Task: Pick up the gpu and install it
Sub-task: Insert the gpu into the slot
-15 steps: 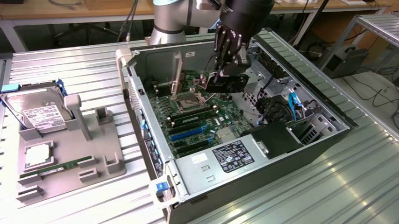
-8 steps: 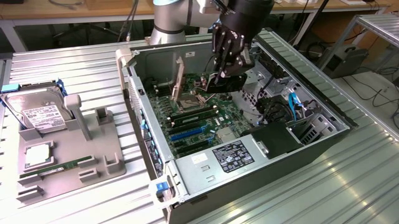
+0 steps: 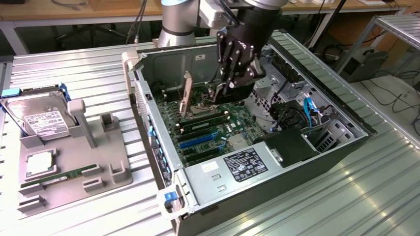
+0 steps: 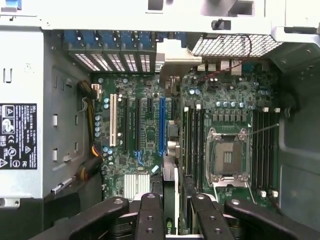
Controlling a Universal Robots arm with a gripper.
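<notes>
Ribbed silver metal forms the counter [image 3: 367,196] in the exterior view, and an open computer case [image 3: 184,61] lies on it on its side. The arm reaches down into the case. Its gripper [image 3: 226,88] is closed on the gpu [image 3: 187,96], which stands upright on edge above the green motherboard [image 3: 217,132]. The pick-up is therefore done. Whether the card is pressed home cannot be told. Toward the exterior view's left, a grey holder [image 3: 98,147] carries a hard drive [image 3: 43,120], well apart from the case. The power supply [image 3: 243,164] fills the near end of the case, leaving a wide open area around the card.

In the wrist view, the gripper [image 4: 172,215] clamps the gpu [image 4: 170,192], seen edge-on as a thin dark strip between the black fingers. The card's silver bracket [image 4: 175,57] sits at the rear slot openings. The card lines up just beside a blue slot [image 4: 161,125], with the RAM sticks [image 4: 192,140] close on its other side and the CPU socket [image 4: 227,157] beyond them. Seating likely remains to be finished or confirmed.
</notes>
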